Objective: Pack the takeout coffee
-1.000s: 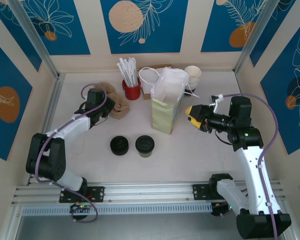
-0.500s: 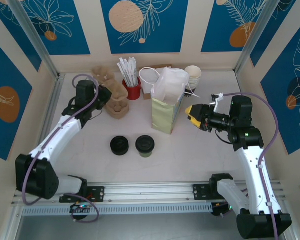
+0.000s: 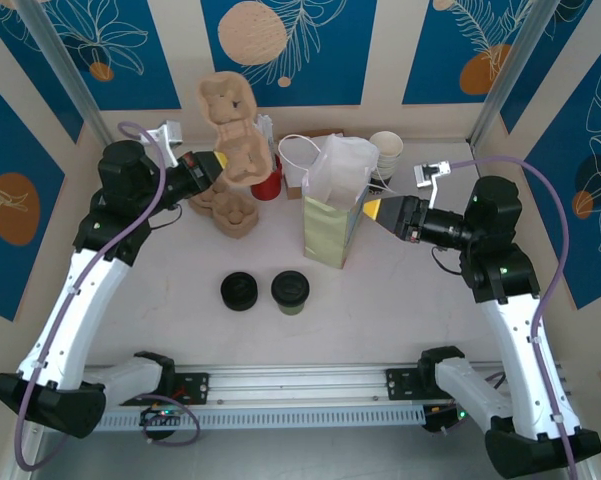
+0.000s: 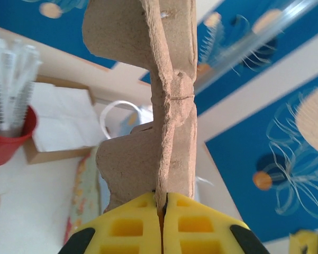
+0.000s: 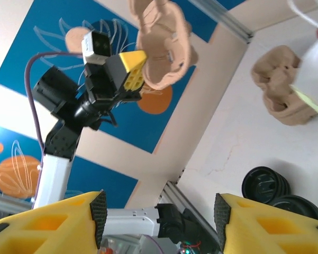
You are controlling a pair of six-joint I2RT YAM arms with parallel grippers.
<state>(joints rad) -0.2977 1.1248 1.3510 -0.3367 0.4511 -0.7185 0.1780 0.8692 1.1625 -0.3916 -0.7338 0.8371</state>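
A pale tabletop [image 3: 400, 300] carries a tall paper bag [image 3: 325, 238]. The left end effector [image 3: 212, 167] pinches a cardboard cup tray [image 3: 235, 125], held up in the air. The right end effector [image 3: 372, 210] is spread beside the bag's top. The coffee cup [image 3: 290, 291] stands in front of the bag, beside black lids [image 3: 240, 291].

Left tool [image 3: 213, 166] gripping pulp cup carrier [image 3: 234, 125] above table [image 3: 380, 310], right tool [image 3: 373, 210] beside paper bag [image 3: 328, 238], takeout coffee [image 3: 290, 291] near centre.
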